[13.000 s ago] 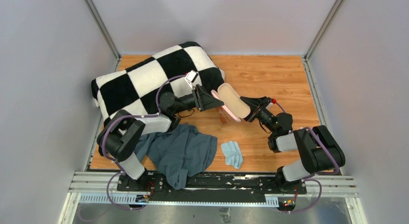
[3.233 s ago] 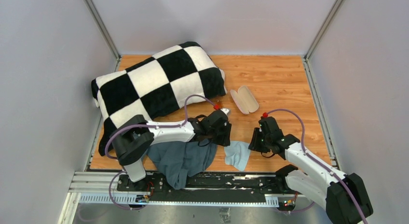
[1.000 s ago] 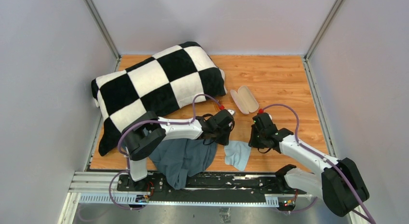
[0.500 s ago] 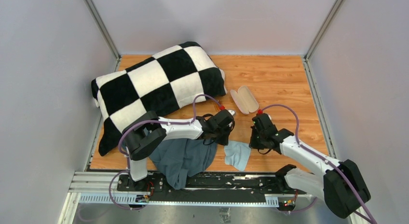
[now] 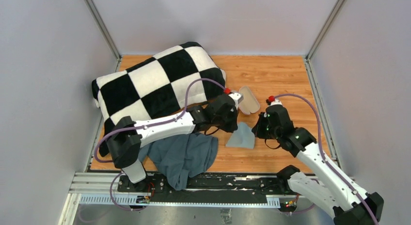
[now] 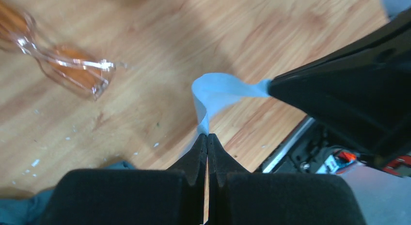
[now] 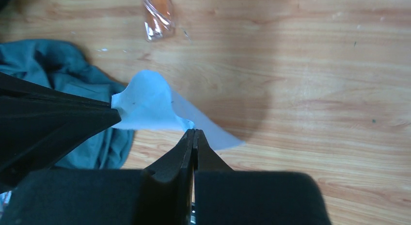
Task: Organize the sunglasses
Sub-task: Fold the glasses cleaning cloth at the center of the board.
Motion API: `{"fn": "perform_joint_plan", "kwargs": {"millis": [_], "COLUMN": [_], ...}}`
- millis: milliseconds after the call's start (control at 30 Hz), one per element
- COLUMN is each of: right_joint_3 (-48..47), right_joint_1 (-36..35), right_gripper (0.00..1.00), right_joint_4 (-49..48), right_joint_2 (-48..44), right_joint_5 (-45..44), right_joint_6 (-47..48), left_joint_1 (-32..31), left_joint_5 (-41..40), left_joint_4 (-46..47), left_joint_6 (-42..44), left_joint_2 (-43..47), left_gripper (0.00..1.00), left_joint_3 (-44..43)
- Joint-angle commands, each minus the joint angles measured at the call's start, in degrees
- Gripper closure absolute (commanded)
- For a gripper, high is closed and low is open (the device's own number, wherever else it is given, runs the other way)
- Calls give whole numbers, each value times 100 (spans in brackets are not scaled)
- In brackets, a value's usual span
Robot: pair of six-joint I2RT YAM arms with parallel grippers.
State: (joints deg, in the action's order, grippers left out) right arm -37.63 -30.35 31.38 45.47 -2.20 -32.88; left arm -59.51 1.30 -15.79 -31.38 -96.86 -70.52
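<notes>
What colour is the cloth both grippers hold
Light blue cloth; clearest in right wrist view.

A black-and-white checkered cushion [image 5: 155, 84] lies at the far left of the table [image 5: 276, 74], with a crumpled blue-grey garment [image 5: 186, 154] near the front edge. A light-blue cloth [image 5: 242, 136] hangs clear of the wood, and an open pink glasses case [image 5: 248, 100] sits just beyond it.

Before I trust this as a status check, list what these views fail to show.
- Sunglasses: top view, hidden, apparently under the left arm; left wrist view, cut by the left edge; right wrist view, cut by the top edge.
- Pink case: top view, left end covered by the left arm.
- Blue cloth: top view, pinched corners hidden under the left claw and right claw.
</notes>
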Motion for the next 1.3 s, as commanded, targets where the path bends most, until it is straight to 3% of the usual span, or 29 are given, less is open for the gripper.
{"fn": "perform_joint_plan", "kwargs": {"millis": [0,300,533,733,933,1067,1267], "right_joint_3": [-622,-1010,-893,-589,-3,146,162], "right_joint_1": [-83,-79,-85,-80,-60,-56,-18], "right_gripper": [100,100,100,100,100,100,100], "right_joint_4": [705,1436,1931,2296,1495,1118,204], "right_joint_2": [-156,-785,-1484,-1767,-1214,-254,881], "right_joint_5": [-45,667,1576,1185,594,-256,-838], "right_joint_6": [394,632,297,120,50,-240,-225], "left_joint_1": [-43,-83,-695,-782,-722,-309,166], "left_joint_5": [-121,118,19,-44,-246,-8,295], "left_joint_4": [-356,-420,-703,-612,-570,-264,13], "left_joint_6": [386,166,-109,-435,-131,54,368], "left_joint_2": [429,1106,1641,1723,757,-61,-962], "left_gripper": [100,100,100,100,100,100,100], "left_joint_3": [-366,73,355,738,534,458,121]}}
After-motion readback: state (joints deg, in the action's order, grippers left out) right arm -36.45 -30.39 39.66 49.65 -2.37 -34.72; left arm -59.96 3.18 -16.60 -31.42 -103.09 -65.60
